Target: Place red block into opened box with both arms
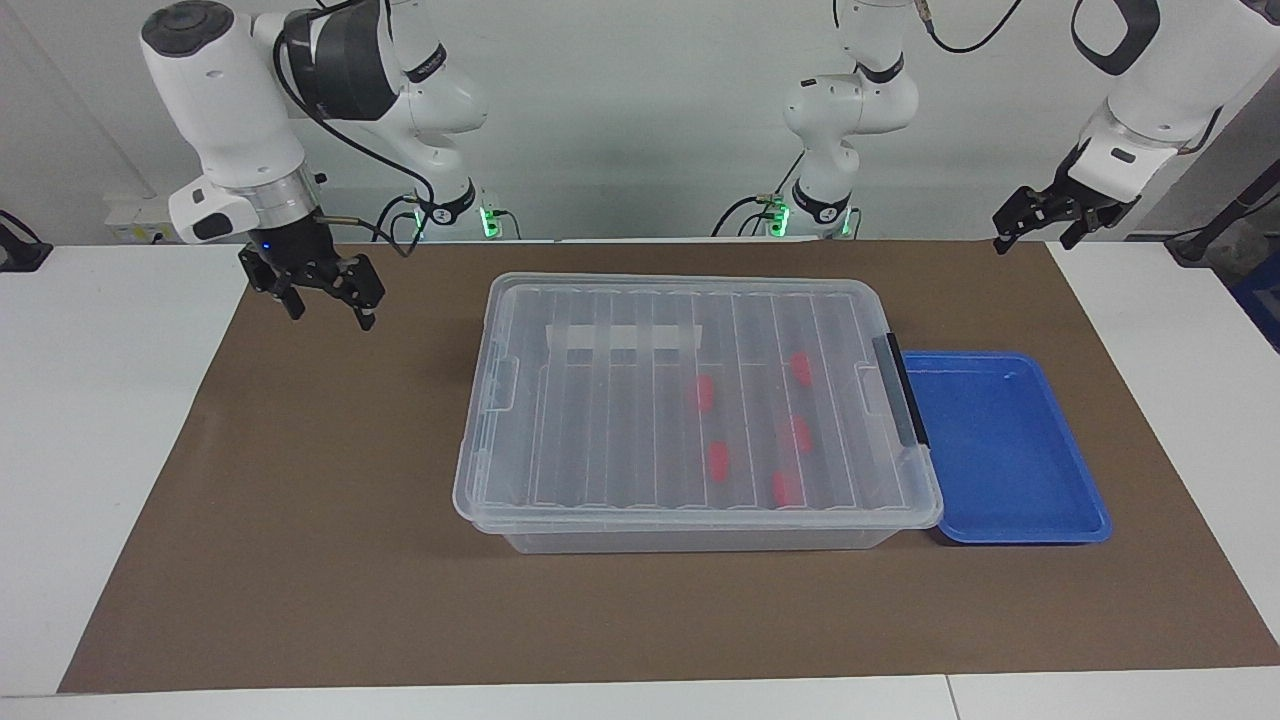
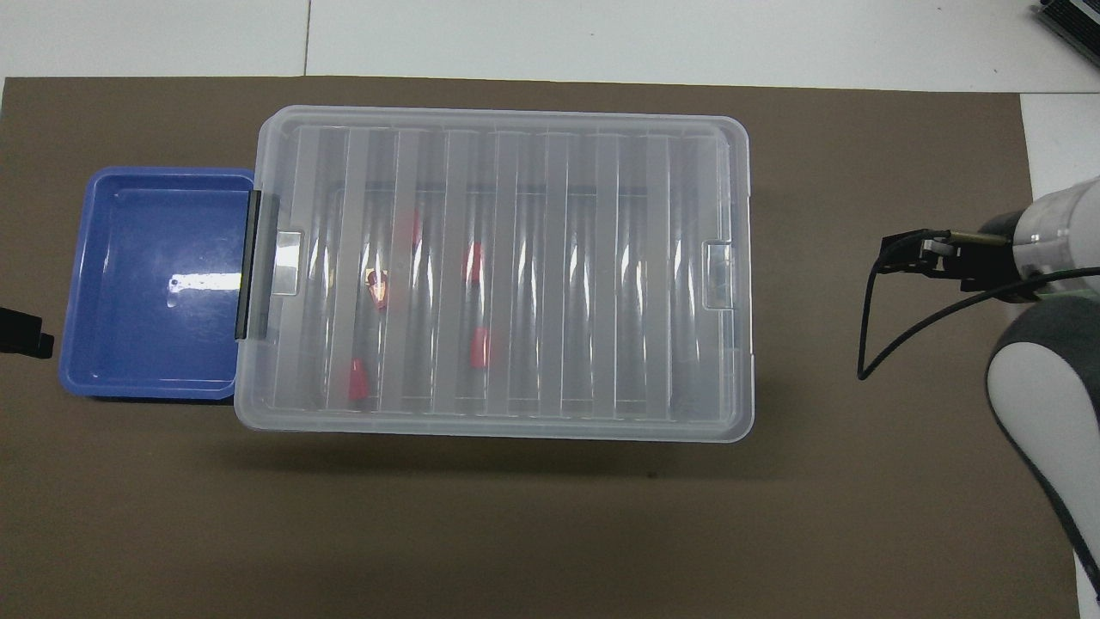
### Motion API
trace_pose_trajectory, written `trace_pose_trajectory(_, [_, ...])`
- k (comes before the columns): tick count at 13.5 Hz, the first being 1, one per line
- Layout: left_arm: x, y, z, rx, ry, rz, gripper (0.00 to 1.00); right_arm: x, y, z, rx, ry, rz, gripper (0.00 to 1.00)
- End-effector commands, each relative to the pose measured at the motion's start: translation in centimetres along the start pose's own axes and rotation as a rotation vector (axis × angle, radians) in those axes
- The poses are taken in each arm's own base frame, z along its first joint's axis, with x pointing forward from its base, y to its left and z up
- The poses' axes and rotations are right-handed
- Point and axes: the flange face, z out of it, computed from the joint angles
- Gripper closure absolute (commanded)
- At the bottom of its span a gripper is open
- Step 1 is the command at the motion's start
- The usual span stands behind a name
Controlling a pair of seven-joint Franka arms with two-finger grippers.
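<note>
Red blocks (image 1: pixel 703 393) inside box (image 1: pixel 690 300), lid on. My right gripper (image 1: pixel 325 305) wide, empty, well apart from box; left gripper (image 1: pixel 1035 232) wide, empty, waiting.

Our right arm (image 1: pixel 225 95) hangs raised at its own end of the table, forearm upright and wrist pointing down. Its right pincer (image 1: pixel 318 300) is up in the air with the fingers spread apart and nothing between them. Our left arm (image 1: pixel 1150 95) waits high at its end, wrist slanting down, and the left pincer (image 1: pixel 1040 222) hangs in the air with its fingers parted and bare.
</note>
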Motion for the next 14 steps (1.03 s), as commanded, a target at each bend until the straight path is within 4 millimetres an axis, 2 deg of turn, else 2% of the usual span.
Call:
trace_pose_trajectory(1, [-0.3, 0.0, -0.3, 0.012, 0.011, 0.012, 0.0, 1.0, 0.4, -3.3, -0.03, -0.013, 0.021, 0.0])
trace_pose_trajectory(3, [0.1, 0.1, -0.3, 0.015, 0.033, 0.013, 0.0, 1.5, 0.8, -4.9, -0.033, -0.032, 0.031, 0.0])
trace_pose_trajectory(4, [0.1, 0.4, -0.3, 0.015, 0.034, 0.019, 0.0, 1.5, 0.8, -5.1, -0.038, -0.046, 0.03, 0.0])
trace_pose_trajectory(11, [0.9, 0.8, 0.9, 0.016, 0.013, 0.026, 0.0, -0.3, 1.3, -3.6, -0.042, -0.121, -0.031, 0.0])
trace_pose_trajectory(14, [1.7, 1.2, 1.9, 0.016, -0.014, 0.033, 0.0, -0.7, 1.2, -3.7, -0.042, -0.121, -0.037, 0.0])
